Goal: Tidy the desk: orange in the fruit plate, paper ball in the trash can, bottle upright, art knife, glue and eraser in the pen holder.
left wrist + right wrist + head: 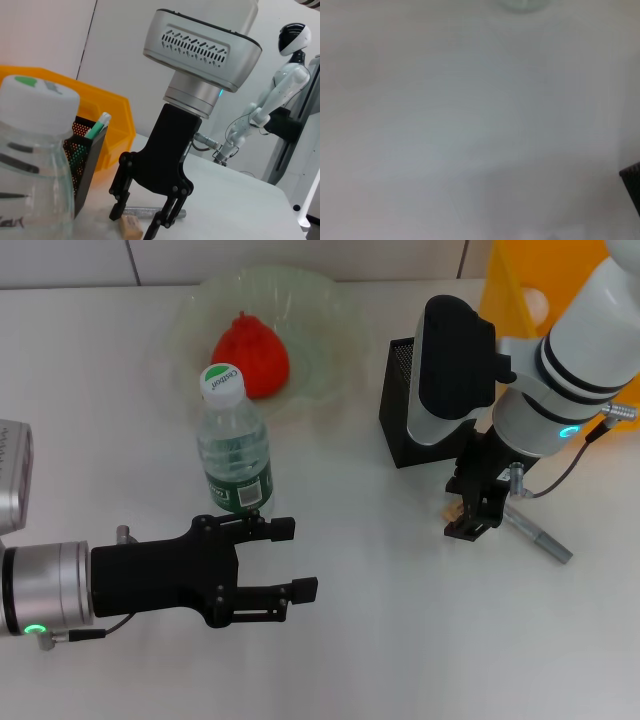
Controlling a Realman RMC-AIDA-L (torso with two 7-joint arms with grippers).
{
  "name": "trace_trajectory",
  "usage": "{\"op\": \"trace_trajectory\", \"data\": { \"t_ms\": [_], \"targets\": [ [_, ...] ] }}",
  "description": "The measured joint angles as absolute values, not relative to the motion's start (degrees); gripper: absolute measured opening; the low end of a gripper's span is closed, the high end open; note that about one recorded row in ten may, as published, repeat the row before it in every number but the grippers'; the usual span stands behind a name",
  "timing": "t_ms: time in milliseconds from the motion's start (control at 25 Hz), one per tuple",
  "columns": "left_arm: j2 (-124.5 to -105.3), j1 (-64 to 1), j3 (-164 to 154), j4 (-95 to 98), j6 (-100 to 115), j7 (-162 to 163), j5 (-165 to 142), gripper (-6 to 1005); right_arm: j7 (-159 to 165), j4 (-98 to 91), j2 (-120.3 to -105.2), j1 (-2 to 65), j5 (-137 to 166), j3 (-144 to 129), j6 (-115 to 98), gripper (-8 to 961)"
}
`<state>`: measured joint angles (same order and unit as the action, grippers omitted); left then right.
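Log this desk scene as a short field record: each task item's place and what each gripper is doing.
orange: in the fruit plate
bottle: upright on the desk
eraser: on the desk, between the right gripper's fingers
pen holder: upright, something green-tipped inside
trash can: behind the pen holder
right gripper: open, low over the eraser
left gripper: open, beside the bottle
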<state>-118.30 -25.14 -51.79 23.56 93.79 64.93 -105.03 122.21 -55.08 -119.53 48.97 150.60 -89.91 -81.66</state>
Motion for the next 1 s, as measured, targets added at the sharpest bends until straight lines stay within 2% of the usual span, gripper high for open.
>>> {"op": "trace_trajectory", "data": {
  "t_ms": [160, 360, 600, 920, 1000],
  "targets": [
    [-118.3, -25.14, -51.71, 23.56, 93.55, 64.95, -105.03, 813, 122.17, -54.6, -119.53, 48.98, 150.62, -89.98, -81.23, 599],
    [-118.3, -25.39, -51.68, 23.39, 93.12, 64.95, -105.03, 813, 121.94, -53.72, -119.53, 49.12, 150.83, -90.0, -80.73, 471],
    [-118.31, -25.58, -51.69, 23.36, 92.61, 64.95, -105.01, 813, 121.72, -53.6, -119.53, 49.14, 150.93, -90.0, -80.42, 462],
    [-118.35, -25.67, -51.7, 23.39, 92.09, 64.81, -104.7, 813, 121.56, -56.01, -119.44, 48.43, 150.64, -89.0, -81.89, 244],
    [-118.34, -25.66, -51.68, 23.41, 92.03, 64.8, -104.68, 813, 121.47, -58.56, -119.38, 47.53, 150.57, -87.65, -83.49, 244]
  ]
}}
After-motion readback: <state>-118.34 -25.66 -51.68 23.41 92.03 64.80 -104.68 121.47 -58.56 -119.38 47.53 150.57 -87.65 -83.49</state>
